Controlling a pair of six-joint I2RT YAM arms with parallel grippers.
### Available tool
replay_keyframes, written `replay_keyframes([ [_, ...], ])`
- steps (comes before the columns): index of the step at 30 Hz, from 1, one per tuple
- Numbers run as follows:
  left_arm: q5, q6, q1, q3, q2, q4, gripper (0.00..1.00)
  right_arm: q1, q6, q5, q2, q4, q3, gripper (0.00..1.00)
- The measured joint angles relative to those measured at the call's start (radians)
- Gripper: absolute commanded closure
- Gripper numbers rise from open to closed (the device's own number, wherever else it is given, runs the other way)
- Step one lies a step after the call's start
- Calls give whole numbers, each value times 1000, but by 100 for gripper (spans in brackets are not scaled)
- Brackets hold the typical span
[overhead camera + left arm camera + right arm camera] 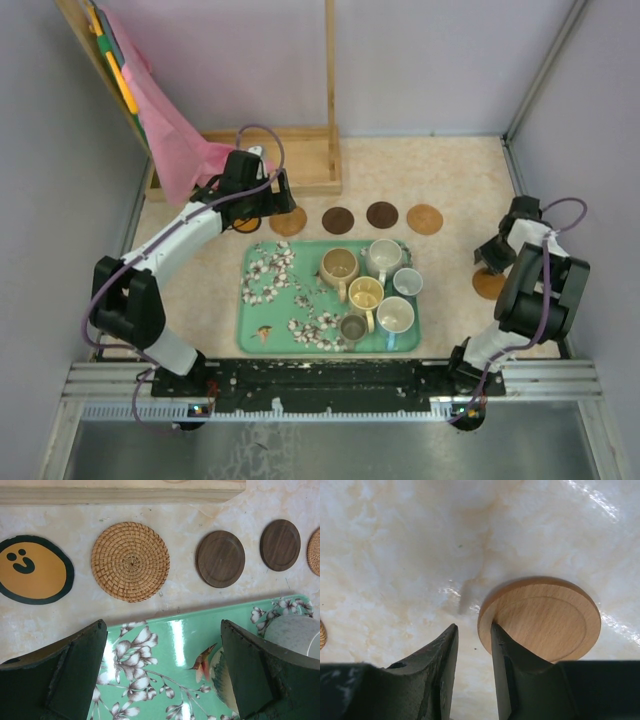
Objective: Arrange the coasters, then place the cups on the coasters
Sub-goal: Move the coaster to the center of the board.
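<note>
Only the left wrist view clearly shows the round yellow smiley-face coaster (32,570). Left gripper (163,630) spread wide; right gripper (473,632) narrowly parted, empty, beside pale round wooden coaster (545,615).

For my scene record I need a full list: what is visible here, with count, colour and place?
coasters: six; two dark brown, two woven tan, one yellow with dark rim in a row beyond the tray; light wood coaster apart at the right.
cups: six; tan, yellow, pale blue, two whitish, one small dark; on the tray's right half.
tray: one; green floral; centre.
cloth: one; pink; far left.
wooden frame: one; pale; far edge.
left gripper: one; dark; open, above the tray's far edge.
right gripper: one; dark; jaws slightly apart, beside the light wood coaster.
</note>
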Motion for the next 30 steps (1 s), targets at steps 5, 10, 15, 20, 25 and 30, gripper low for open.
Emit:
replay_keyframes([
  [5, 0, 0, 0, 4, 10, -1, 0, 34, -5, -10, 20, 2, 51, 65],
  [10, -2, 0, 0, 4, 10, -1, 0, 63, -20, -23, 20, 19, 111, 65],
  [15, -2, 0, 0, 3, 10, 0, 0, 66, -38, -13, 18, 10, 128, 65],
  [20, -1, -1, 0, -9, 6, 15, 0, 67, -64, 51, -39, -40, 124, 65],
  [25, 3, -5, 0, -30, 5, 24, 0, 67, -74, 111, -137, -66, 85, 65],
  [30, 11, -5, 0, -33, 5, 31, 0, 66, -75, 138, -147, -75, 24, 65],
])
